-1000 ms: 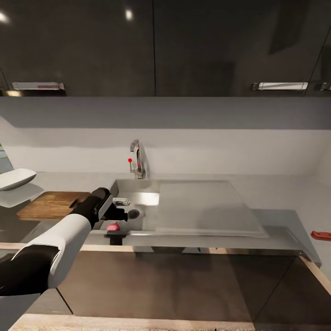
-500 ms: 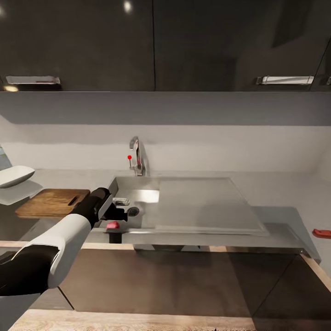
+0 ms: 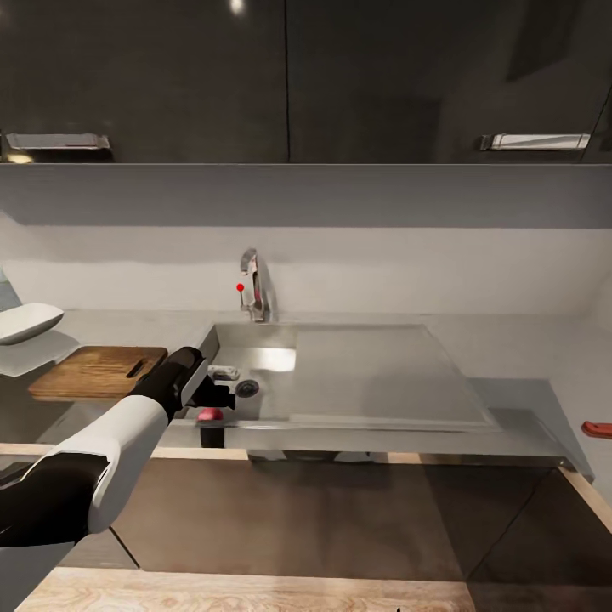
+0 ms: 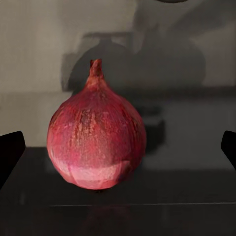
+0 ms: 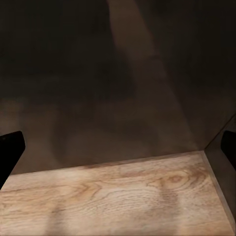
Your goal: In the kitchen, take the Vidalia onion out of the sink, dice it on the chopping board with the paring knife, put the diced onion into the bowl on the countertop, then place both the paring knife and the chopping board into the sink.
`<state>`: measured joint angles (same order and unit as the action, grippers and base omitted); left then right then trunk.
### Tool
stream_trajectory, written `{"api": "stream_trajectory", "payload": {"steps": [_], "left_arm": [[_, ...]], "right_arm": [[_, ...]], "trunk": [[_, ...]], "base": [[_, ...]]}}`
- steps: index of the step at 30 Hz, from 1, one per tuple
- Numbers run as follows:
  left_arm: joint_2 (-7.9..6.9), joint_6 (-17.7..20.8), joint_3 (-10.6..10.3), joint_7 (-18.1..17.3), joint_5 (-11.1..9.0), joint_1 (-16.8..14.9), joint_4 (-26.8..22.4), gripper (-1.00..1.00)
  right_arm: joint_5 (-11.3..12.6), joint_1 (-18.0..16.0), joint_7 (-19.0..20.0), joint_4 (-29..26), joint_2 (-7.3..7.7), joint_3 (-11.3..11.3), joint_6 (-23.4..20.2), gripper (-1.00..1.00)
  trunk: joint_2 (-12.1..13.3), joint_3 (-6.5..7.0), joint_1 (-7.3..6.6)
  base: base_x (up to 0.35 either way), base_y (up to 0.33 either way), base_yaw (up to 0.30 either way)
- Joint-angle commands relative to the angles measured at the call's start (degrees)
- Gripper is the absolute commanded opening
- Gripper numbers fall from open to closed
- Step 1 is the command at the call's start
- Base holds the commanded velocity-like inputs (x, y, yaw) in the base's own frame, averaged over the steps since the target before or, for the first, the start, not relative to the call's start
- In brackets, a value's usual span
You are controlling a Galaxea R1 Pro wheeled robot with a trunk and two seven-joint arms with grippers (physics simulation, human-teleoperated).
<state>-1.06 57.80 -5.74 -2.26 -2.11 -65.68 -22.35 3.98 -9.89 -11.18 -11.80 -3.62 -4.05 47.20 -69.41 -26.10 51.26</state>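
In the kitchen, ordered from largest to smallest:

Cabinets (image 3: 289, 76): glossy dark doors are seen above the grey backsplash, and dark fronts below the bench edge.

Bench (image 3: 527, 374): a long grey worktop is seen running left to right, with a thin pale front edge.

Sink (image 3: 382, 374): a steel basin with a flat drainboard wing to its right is set into the bench; a round drain is seen in the basin, and a chrome tap (image 3: 255, 293) with a red knob stands at the far rim.

Left arm (image 3: 102, 459): a white and black arm is reached from the near left toward the basin's near left corner.

Chopping board (image 3: 98, 372): a brown wooden board is laid flat on the bench, just left of the sink.

Bowl (image 3: 27, 321): a white bowl is seen at the far left, beyond the board.

Left hand (image 3: 214, 406): its fingers are spread apart, one on each side of the onion, and nothing is gripped between them.

Vidalia onion (image 4: 97, 140): a whole red-skinned bulb is seen standing upright, stem up, at the near left of the basin, between the fingertips of the left hand.

Paring knife (image 3: 597, 428): a small red item is seen lying on the bench at the far right, well apart from the sink.

Right hand (image 5: 118, 142): its fingers are held wide apart, above pale wood-plank floor (image 5: 118, 201) and beside dark cabinet fronts.
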Motion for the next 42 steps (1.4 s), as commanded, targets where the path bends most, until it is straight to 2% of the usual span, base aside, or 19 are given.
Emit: {"api": "stream_trajectory", "payload": {"steps": [1, 20, 42], "left_arm": [[-0.08, 0.2, -0.49, -0.2, -0.17, -0.04, -0.07, 1.0], [-0.43, 0.2, -0.5, -0.2, -0.17, -0.02, 0.01, 1.0], [-0.43, 0.2, -0.59, -0.2, -0.17, -0.02, 0.02, 1.0]], "right_arm": [[0.41, -0.04, -0.21, 0.03, 0.01, -0.44, 0.17, 1.0], [0.41, -0.04, -0.25, 0.03, -0.51, -0.43, 0.17, 1.0], [0.41, -0.04, -0.25, 0.03, -0.6, -0.43, 0.17, 1.0]], "trunk": [[-0.04, -0.06, 0.0], [-0.04, -0.2, 0.0], [-0.04, -2.07, 0.0]], "base": [[0.0, 0.013, 0.0], [0.0, 0.016, 0.0], [0.0, 0.002, 0.0]]}}
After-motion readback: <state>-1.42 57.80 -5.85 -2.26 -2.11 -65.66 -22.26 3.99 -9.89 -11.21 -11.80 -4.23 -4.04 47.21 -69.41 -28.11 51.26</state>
